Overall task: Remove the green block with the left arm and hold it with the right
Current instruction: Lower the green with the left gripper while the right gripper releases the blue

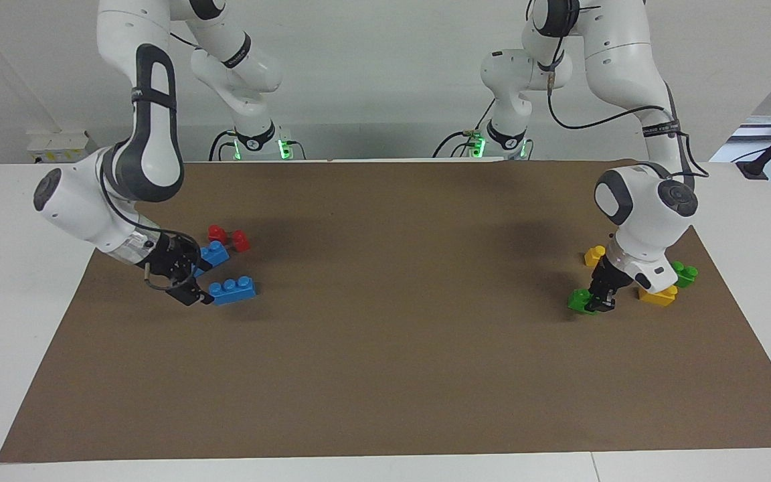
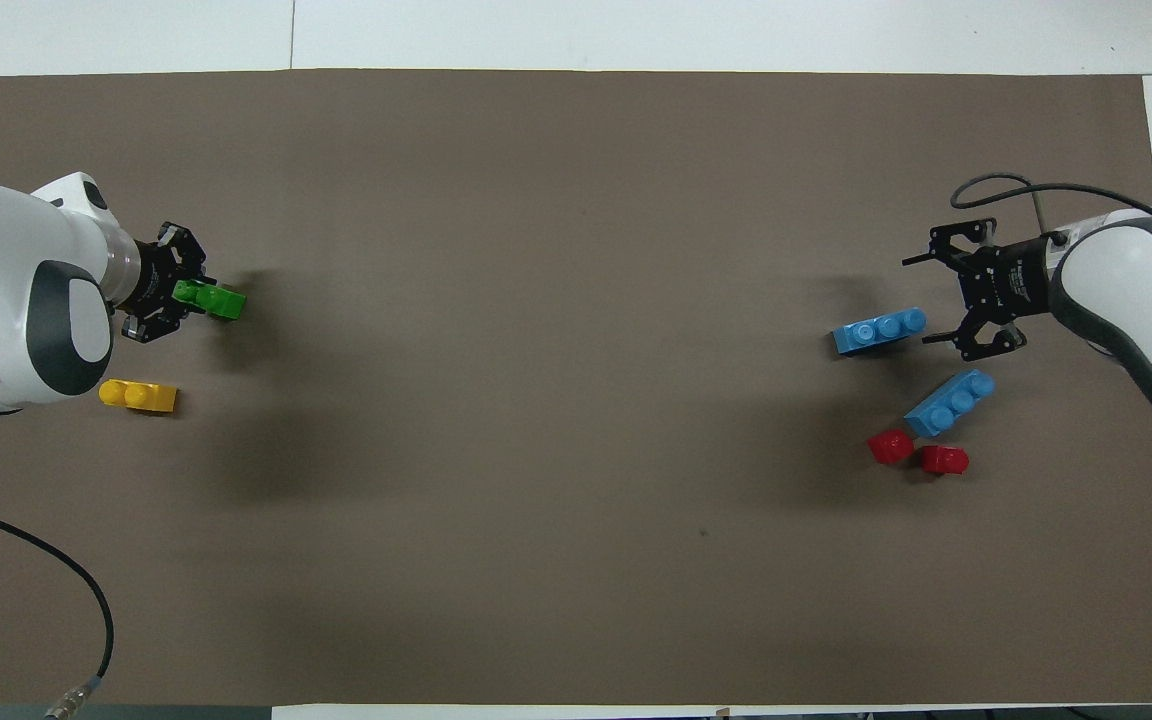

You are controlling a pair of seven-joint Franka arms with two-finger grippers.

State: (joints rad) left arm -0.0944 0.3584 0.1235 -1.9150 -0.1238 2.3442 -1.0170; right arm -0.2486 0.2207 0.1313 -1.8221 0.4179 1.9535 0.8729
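The green block (image 1: 581, 300) lies at the left arm's end of the brown mat, and also shows in the overhead view (image 2: 221, 300). My left gripper (image 1: 604, 302) is down at mat level and opening around the end of the green block (image 2: 188, 293). My right gripper (image 1: 197, 284) is raised at the right arm's end, open and empty (image 2: 926, 300). Its fingers stand above the end of a blue brick (image 1: 233, 290).
A darker green brick (image 1: 684, 273) and two yellow bricks (image 1: 658, 295) (image 1: 594, 255) lie around the left arm's wrist. One yellow brick (image 2: 139, 396) shows from overhead. A second blue brick (image 2: 949, 402) and two red bricks (image 2: 918, 452) lie near the right gripper.
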